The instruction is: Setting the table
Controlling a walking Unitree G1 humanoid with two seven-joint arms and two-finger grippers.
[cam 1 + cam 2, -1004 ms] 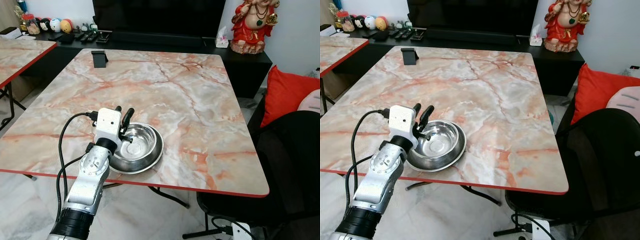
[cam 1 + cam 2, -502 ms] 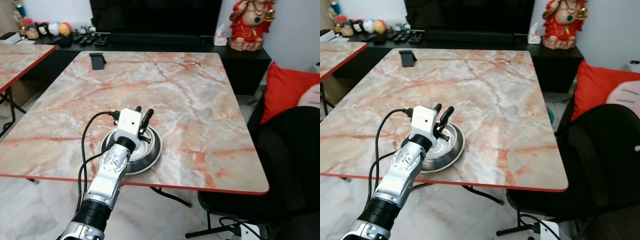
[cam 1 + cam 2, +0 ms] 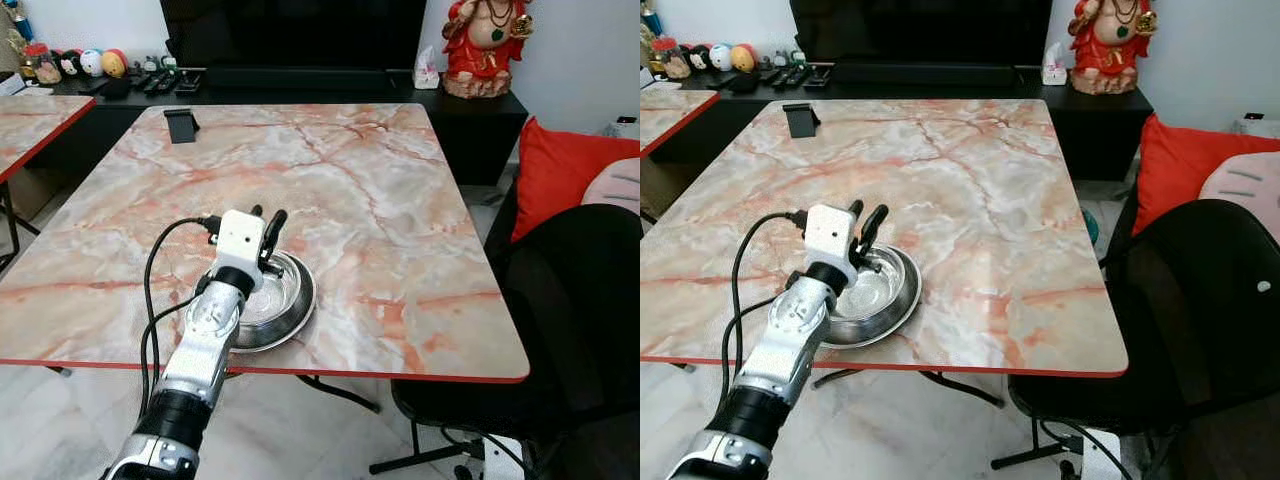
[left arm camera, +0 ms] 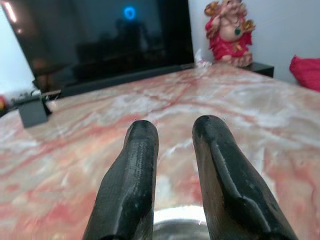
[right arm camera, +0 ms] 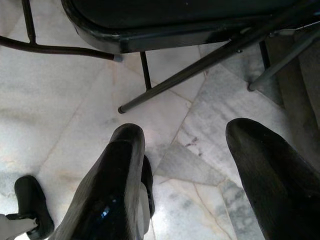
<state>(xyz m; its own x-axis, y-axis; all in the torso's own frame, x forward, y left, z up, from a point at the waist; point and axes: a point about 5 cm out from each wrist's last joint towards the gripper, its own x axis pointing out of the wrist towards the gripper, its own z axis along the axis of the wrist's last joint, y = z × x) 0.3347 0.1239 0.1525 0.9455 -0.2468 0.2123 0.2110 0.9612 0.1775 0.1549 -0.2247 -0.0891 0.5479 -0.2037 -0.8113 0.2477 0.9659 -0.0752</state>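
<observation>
A steel bowl [image 3: 282, 297] rests flat on the marble table [image 3: 330, 170], near its front edge. My left gripper [image 3: 268, 213] hovers over the bowl's far-left rim, with its fingers tilted up and away over the table. In the left wrist view the gripper [image 4: 175, 125] is open with a narrow gap and nothing between the tips. The bowl's rim [image 4: 177, 220] shows low between the fingers. My right gripper [image 5: 186, 130] hangs open above the floor.
A small black stand [image 3: 181, 124] sits at the table's far left corner. A black chair [image 3: 575, 320] and a red cushion [image 3: 565, 175] are to the right. A second table [image 3: 30, 110] is at the left. Chair legs [image 5: 200, 65] cross the floor beside my right gripper.
The whole view has shifted with the camera. My left gripper stays over the bowl's left rim, and the bowl keeps its place near the front edge.
</observation>
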